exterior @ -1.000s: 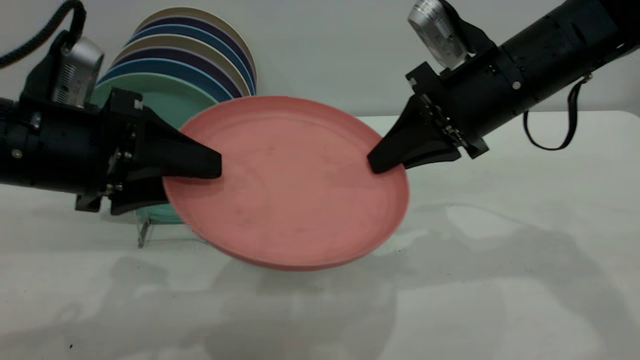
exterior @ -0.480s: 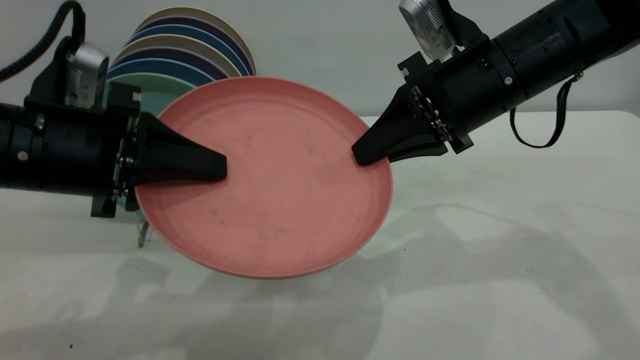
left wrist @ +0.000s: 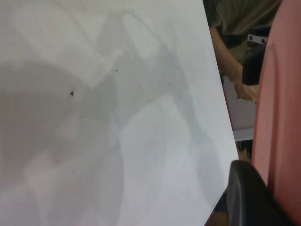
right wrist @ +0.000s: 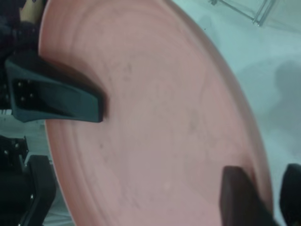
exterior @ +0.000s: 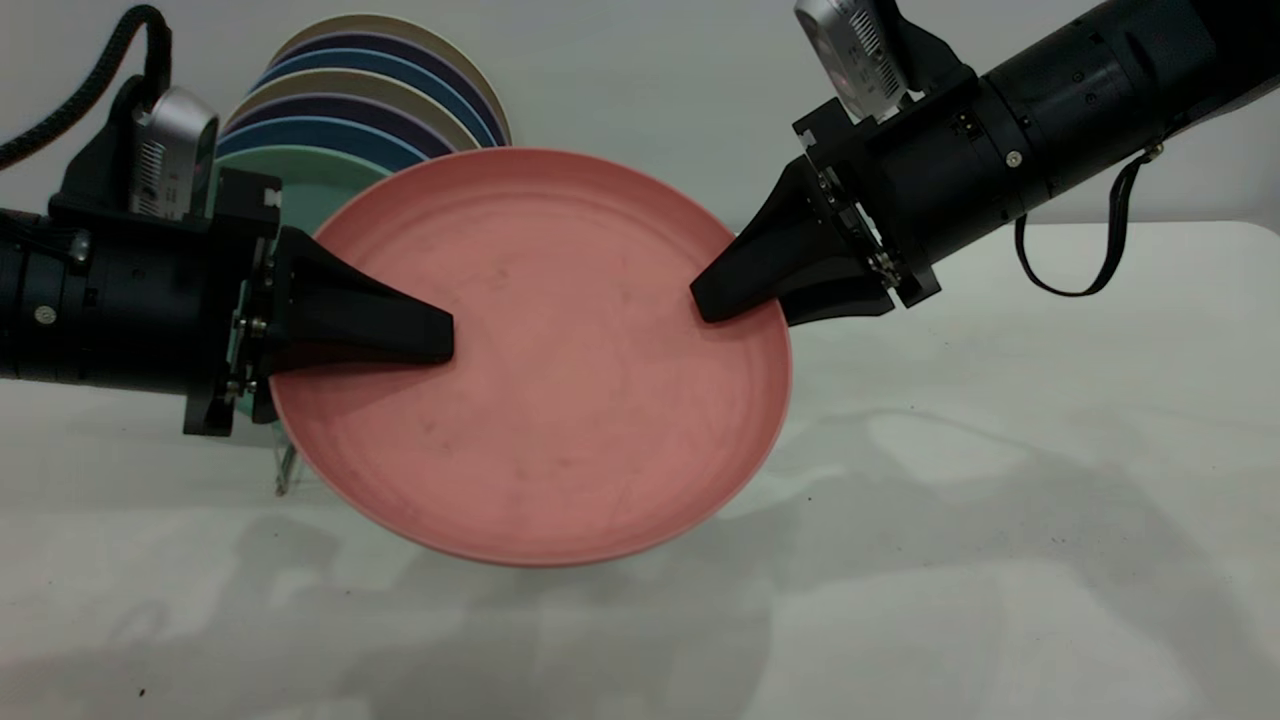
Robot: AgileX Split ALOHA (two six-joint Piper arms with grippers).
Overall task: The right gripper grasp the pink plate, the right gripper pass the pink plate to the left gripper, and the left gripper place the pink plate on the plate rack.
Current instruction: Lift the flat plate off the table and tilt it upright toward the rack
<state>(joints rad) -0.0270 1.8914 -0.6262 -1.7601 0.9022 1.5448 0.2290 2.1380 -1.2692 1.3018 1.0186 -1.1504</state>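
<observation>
The pink plate [exterior: 570, 400] hangs tilted in the air above the table, its hollow face towards the exterior camera. My left gripper [exterior: 440, 345] is shut on its left rim, with one finger across the face and the other hidden behind. My right gripper [exterior: 705, 305] is opening on the upper right rim. In the right wrist view the plate [right wrist: 164, 117] fills the frame, with my right gripper [right wrist: 270, 197] astride its rim. In the left wrist view the plate [left wrist: 282, 117] shows edge-on beside one of the fingers [left wrist: 247, 197]. The plate rack [exterior: 288, 470] stands behind the left gripper, mostly hidden.
A teal-green plate [exterior: 300, 170] and several blue, purple and beige plates [exterior: 370, 100] stand upright in the rack at the back left. The white table [exterior: 1000, 500] stretches to the right and front. The table's edge [left wrist: 221, 122] shows in the left wrist view.
The plate has tipped up to face the camera more and shifted left. The left gripper has closed on its left rim. The right gripper has moved a little left and up.
</observation>
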